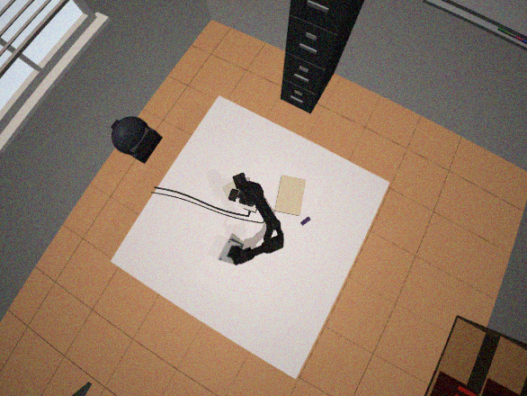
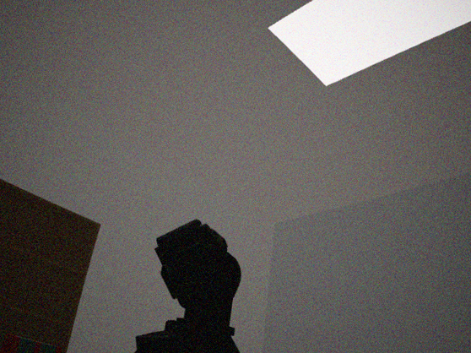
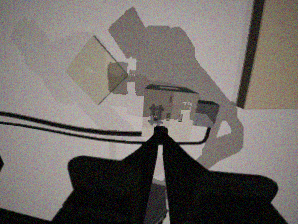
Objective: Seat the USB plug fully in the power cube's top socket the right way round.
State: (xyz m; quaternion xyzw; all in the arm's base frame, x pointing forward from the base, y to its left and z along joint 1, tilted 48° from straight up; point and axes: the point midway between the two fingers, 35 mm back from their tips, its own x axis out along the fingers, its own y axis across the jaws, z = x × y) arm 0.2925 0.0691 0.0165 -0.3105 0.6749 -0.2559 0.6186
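In the wrist view my gripper (image 3: 160, 137) is shut on the small grey USB plug (image 3: 156, 116), which shows just past the fingertips. The power cube (image 3: 157, 97) is beyond the plug, partly in the arm's shadow, with small openings on the face toward the camera. The plug overlaps that face in this view; whether it is clear of the socket or touching it, and which way round it is, I cannot tell. In the top view the arm hides the fingertips and most of the cube. The exterior view shows only part of the arm.
Two dark cables (image 1: 198, 198) run from the table's left edge toward the cube. A small dark block (image 3: 206, 114) is beside it. A pale square (image 3: 90, 72), a pale yellow pad (image 1: 290, 195) and a small purple item (image 1: 306, 220) lie on the white table (image 1: 270, 315).
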